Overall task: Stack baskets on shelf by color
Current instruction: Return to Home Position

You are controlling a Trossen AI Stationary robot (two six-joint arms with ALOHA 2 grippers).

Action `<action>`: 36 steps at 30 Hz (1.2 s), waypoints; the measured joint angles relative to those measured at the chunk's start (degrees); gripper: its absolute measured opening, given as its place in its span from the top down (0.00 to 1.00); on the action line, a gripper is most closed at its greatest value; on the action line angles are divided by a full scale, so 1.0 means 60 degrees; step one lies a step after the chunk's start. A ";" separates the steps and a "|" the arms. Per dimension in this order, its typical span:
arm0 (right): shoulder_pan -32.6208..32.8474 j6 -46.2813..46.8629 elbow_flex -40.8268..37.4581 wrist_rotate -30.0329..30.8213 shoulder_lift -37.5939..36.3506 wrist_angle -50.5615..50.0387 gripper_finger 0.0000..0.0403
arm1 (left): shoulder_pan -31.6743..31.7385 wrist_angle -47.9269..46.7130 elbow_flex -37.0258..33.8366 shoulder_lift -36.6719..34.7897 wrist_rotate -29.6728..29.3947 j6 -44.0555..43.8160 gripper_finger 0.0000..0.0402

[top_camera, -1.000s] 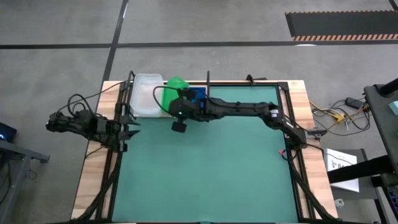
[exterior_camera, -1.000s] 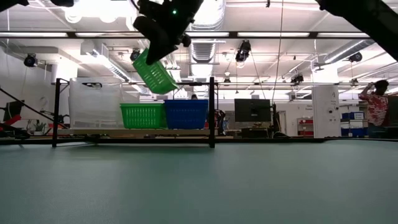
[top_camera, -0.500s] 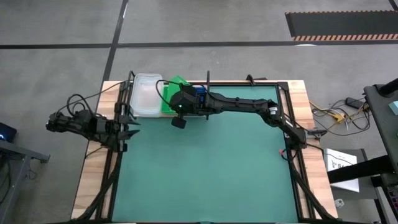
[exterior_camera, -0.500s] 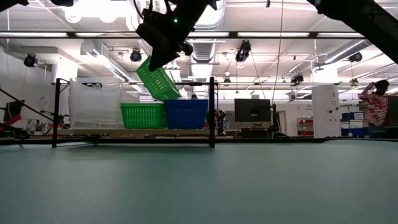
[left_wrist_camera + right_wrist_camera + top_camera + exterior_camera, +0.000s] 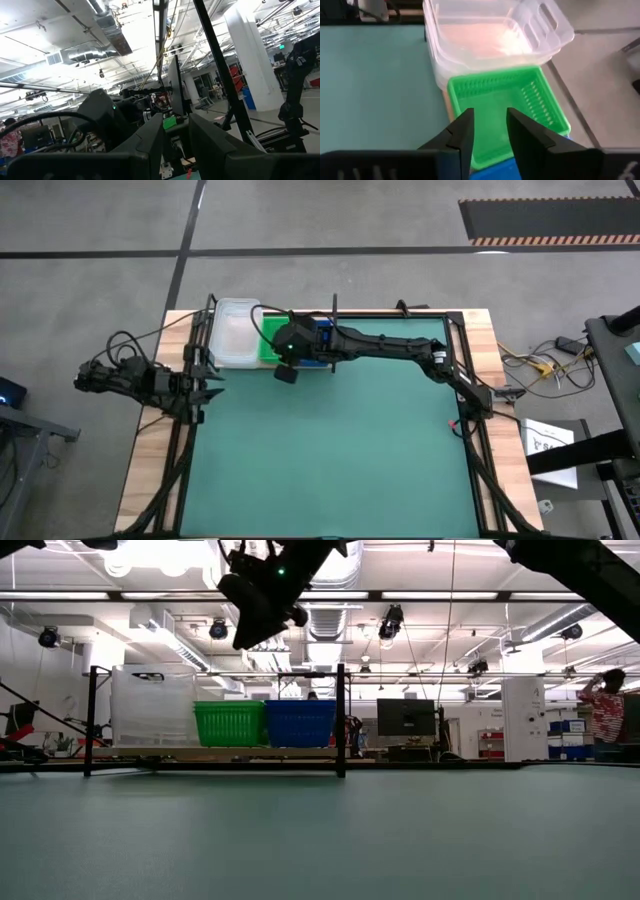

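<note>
On the shelf (image 5: pixel 200 753) at the table's far left stand three stacks of baskets side by side: clear (image 5: pixel 152 705), green (image 5: pixel 230 724) and blue (image 5: pixel 300 723), each resting by its bottom. My right gripper (image 5: pixel 489 131) hangs open above the green basket (image 5: pixel 505 100), well clear of it in the low view (image 5: pixel 255 605), with nothing between its fingers. The clear baskets (image 5: pixel 490 35) lie beyond it. My left gripper (image 5: pixel 205 385) waits at the table's left edge beside the shelf, fingers apart (image 5: pixel 175 135) and empty.
The shelf's black uprights (image 5: pixel 340 720) rise at its ends, one right next to the blue stack. The green mat (image 5: pixel 330 450) covers the table in front of the shelf. A person (image 5: pixel 603 705) stands far off in the room.
My right gripper has opened and let go of the green basket. The basket hung tilted below it over the shelf and has dropped; it now sits level on the green stack. The gripper has stayed above the stack, shifting slightly toward the table's far edge.
</note>
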 joint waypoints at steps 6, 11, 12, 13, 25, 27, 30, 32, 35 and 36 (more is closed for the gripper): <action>0.0076 -0.0286 0.0012 0.0001 -0.0046 0.0105 0.77 | 0.0000 -0.0005 0.0000 0.0000 -0.0001 0.0000 0.80; 0.0570 -0.0629 0.0022 -0.0173 -0.0184 -0.0386 0.87 | -0.0004 -0.0005 0.0000 0.0015 -0.0004 0.0000 0.80; 0.0717 -0.0659 0.0019 -0.0172 -0.0222 -0.0665 0.90 | 0.0000 -0.0002 0.0000 0.0015 -0.0004 0.0000 0.80; 0.0871 -0.0654 -0.0013 -0.0175 -0.0277 -0.1074 0.92 | 0.0000 -0.0003 0.0000 0.0015 -0.0004 -0.0003 0.80; 0.3013 0.0252 -0.2884 -0.0318 -0.1521 -0.2744 0.98 | -0.0004 0.0084 0.0000 0.0453 -0.0007 -0.0089 0.80; 0.3344 0.0199 -0.4035 -0.0319 -0.2034 -0.1705 0.98 | -0.0007 0.0069 0.0000 0.0614 -0.0007 -0.0176 0.80; 0.3695 -0.0052 -0.5954 -0.0321 -0.2956 0.0588 0.98 | -0.0007 0.0060 -0.0004 0.0909 -0.0007 -0.0569 0.80; 0.3903 -0.0345 -0.7299 -0.0322 -0.3624 0.2116 0.98 | -0.0006 -0.0002 -0.0004 0.1148 -0.0007 -0.0843 0.80; 0.4125 -0.0864 -0.9189 -0.0325 -0.4632 0.4330 0.98 | -0.0004 -0.0577 -0.0011 0.1502 0.0069 -0.1489 0.80; 0.4168 -0.1017 -0.9781 -0.0336 -0.5005 0.4905 0.98 | 0.0000 -0.1071 -0.0008 0.1569 0.0196 -0.1721 0.80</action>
